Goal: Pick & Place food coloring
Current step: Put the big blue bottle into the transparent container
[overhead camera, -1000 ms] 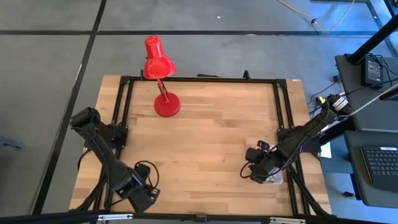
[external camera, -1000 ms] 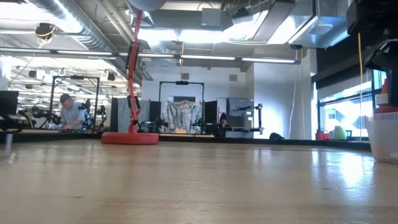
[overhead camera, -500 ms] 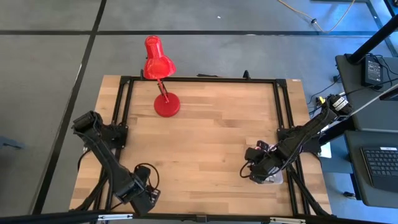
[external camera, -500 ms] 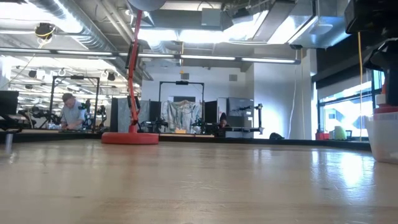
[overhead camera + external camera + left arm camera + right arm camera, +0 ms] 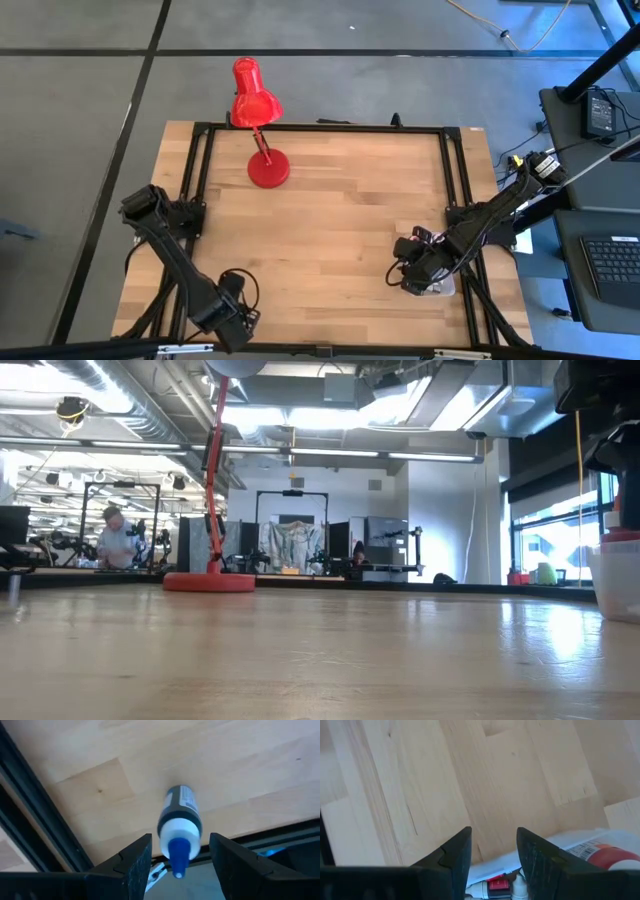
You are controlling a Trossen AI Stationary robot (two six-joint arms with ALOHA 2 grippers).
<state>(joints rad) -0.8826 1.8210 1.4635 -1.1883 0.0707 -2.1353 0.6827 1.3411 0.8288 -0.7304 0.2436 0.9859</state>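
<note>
One food coloring bottle [image 5: 180, 822], with a dark labelled body, white cap and blue tip, is on the wooden table near its front left corner. Its tip points toward my left gripper [image 5: 177, 865]. That gripper [image 5: 235, 322] is open and its fingers stand on either side of the tip, apart from it. My right gripper [image 5: 492, 855] is open above the near right part of the table [image 5: 415, 277], over the clear tub [image 5: 560, 844]. Small white-capped bottles [image 5: 497, 887] lie in the tub. In the high view the left bottle is hidden under the arm.
A red desk lamp [image 5: 262, 165] stands at the table's far left and also shows in the low view [image 5: 210, 580]. The tub [image 5: 615, 575] sits at the right edge. A black frame [image 5: 320, 128] runs round the table. A person [image 5: 115, 540] is in the room far behind.
My left arm has gone a little toward the table's near edge, its gripper still by the front left corner.
</note>
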